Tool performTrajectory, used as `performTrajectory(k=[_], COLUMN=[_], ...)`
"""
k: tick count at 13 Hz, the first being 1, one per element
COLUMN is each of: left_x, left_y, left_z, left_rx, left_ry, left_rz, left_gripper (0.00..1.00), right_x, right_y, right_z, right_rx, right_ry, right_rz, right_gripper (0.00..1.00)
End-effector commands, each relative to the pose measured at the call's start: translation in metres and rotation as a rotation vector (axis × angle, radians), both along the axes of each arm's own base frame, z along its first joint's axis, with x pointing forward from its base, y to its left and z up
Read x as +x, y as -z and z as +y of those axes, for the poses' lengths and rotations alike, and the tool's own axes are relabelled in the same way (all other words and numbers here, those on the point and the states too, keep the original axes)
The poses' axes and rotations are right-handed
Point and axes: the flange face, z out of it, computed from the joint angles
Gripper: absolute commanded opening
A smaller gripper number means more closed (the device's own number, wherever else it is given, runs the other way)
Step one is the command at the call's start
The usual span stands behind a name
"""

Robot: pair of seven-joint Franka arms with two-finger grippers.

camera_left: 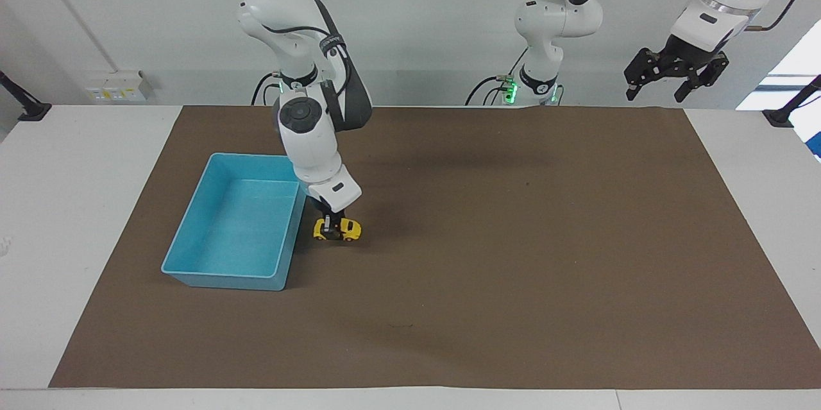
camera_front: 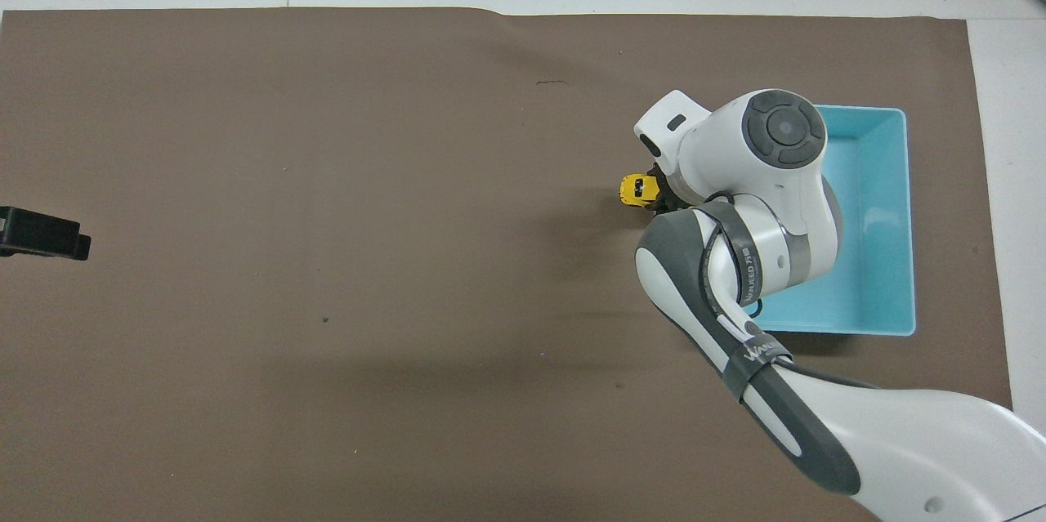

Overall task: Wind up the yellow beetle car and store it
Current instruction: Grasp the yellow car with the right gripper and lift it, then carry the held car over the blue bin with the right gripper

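Car first: the yellow beetle car (camera_left: 337, 229) hangs in the air above the brown mat (camera_left: 513, 269), just beside the light-blue bin (camera_left: 186, 262), at the bin's side that looks toward the left arm's end of the table, and outside the bin. The right gripper (camera_left: 331, 222) holds the car up from above, and its dark fingers are clamped together on the car's body. In the overhead view only one end of the car (camera_front: 636, 189) shows, because the wrist of the right arm covers the gripper and the other end of the car. The car's wheels are off the mat. The bin has nothing visible inside it. The left gripper (camera_left: 677, 73) waits high up, over the edge of the mat at the left arm's end of the table, well apart from the car, with its fingers spread and nothing between them.
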Motion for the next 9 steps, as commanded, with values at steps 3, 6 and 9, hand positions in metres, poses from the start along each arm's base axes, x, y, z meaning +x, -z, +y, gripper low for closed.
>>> performTrajectory(k=[3, 6, 9], left_x=[-0.007, -0.007, -0.007], left_y=[-0.001, -0.001, -0.001], left_z=[0.003, 0.003, 0.004], left_rx=[-0.012, -0.012, -0.01], left_ry=[0.003, 0.003, 0.001], left_rz=[0.005, 0.005, 0.005], left_gripper=[1.0, 1.0, 1.0], right_x=[-0.002, -0.013, -0.013], right_y=[-0.046, -0.07, -0.074], right_z=[-0.013, -0.029, -0.069], right_rx=[-0.01, -0.022, -0.033], right_ry=[0.016, 0.017, 0.051], right_rz=[0.05, 0.078, 0.113], right_gripper=[0.15, 0.15, 0.15])
